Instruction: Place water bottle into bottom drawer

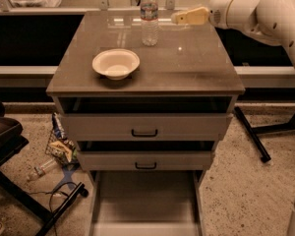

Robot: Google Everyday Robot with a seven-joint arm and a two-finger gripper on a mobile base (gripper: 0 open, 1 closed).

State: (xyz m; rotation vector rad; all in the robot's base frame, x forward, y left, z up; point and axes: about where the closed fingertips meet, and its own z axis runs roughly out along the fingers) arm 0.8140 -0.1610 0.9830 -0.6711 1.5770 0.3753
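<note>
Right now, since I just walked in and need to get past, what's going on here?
A robot arm reaches over the cabinet top, its gripper close beside the water bottle but apart from it. The bottle stands upright at the back, behind a white bowl. The bottom drawer is pulled open, and the bottle is not yet in it.

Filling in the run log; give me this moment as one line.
stage: pre-grasp | gripper: beside water bottle, not touching | water bottle: upright on cabinet top | bottom drawer: open, no bottle inside
</note>
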